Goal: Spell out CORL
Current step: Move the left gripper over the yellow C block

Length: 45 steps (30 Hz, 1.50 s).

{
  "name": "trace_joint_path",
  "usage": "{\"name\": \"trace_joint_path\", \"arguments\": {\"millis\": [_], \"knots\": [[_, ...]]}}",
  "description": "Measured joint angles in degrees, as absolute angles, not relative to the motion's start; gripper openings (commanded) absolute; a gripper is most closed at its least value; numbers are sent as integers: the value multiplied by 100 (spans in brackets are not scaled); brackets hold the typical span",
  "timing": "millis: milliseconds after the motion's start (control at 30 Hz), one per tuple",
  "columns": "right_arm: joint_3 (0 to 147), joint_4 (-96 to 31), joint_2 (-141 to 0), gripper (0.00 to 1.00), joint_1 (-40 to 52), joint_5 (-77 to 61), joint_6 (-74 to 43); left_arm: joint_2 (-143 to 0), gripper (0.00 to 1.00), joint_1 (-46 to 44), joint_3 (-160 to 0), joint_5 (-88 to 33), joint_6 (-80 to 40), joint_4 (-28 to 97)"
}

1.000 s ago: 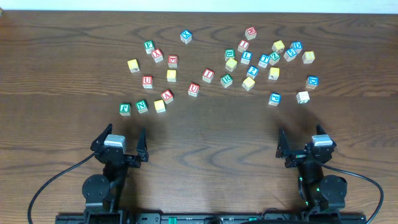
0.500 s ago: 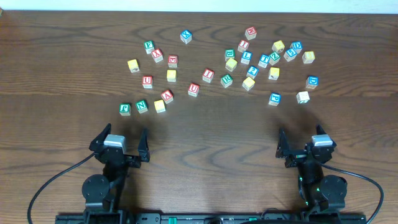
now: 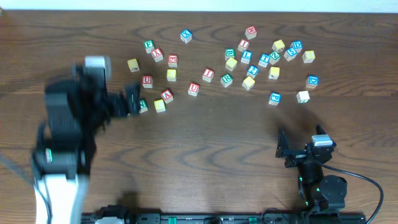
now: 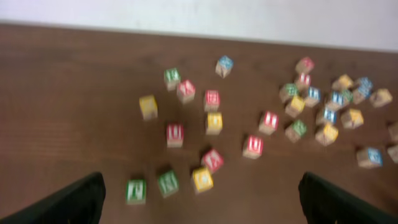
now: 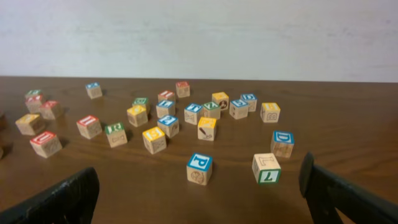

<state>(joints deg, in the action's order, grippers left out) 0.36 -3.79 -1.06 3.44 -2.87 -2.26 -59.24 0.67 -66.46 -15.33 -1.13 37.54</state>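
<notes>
Many small wooden letter blocks lie scattered on the far half of the brown table [image 3: 205, 143]. My left gripper [image 3: 112, 90] is open and empty, raised high above the left group, and is blurred in the overhead view. In the left wrist view its fingers [image 4: 249, 202] frame two green blocks [image 4: 135, 190] and a yellow block [image 4: 202, 179] below. My right gripper [image 3: 303, 142] is open and empty, low near the front edge. In the right wrist view its fingers [image 5: 199, 202] frame a blue P block [image 5: 199, 168] and a white L block [image 5: 266, 168].
A red U block [image 4: 175, 134] sits in the left group. A blue P block [image 3: 274, 98] and a white block [image 3: 303, 97] are the nearest to the right gripper. A white wall [image 5: 199, 37] runs behind the table's far edge.
My left arm has risen from its rest pose at the front edge and swung up and forward over the left blocks. The right arm and the blocks have not moved.
</notes>
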Motion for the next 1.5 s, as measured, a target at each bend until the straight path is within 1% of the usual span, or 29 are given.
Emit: {"name": "trace_joint_path", "arguments": {"millis": [67,167,333,467,600,633,667,833,1133,1300,1500], "knots": [[36,-386,-99,99,344,-290,-235,-6720,98,67,-7561,-1586,-119,4366],[38,-390,-99,99,344,-290,-235,-7581,98,67,-8278,-1653,-128,4668],[38,-388,-99,99,344,-290,-235,-8451,98,67,-8361,-1721,-128,4871],[38,-388,-99,99,344,-287,-235,-8986,98,67,-8361,-2075,-130,4875],[38,-388,-99,99,344,-290,-235,-9174,98,67,-8361,-2401,-156,4797],[38,-388,-99,99,344,-290,-235,-9185,98,67,-8361,-2436,-172,4797],[38,-388,-99,99,344,-290,-235,-9185,94,67,-8361,-2464,-180,4797],[38,-388,-99,99,344,-290,-235,-9185,93,67,-8361,-2506,-285,4814],[38,-386,-99,99,344,-287,-235,-9185,93,-27,-8361,-1708,-1024,5867],[38,-390,-99,99,344,-287,-237,-9185,93,-585,-8361,-1090,-1313,6084],[38,-388,-99,99,344,-290,-235,-9341,93,-1181,-8355,-362,-1802,6001]]}}
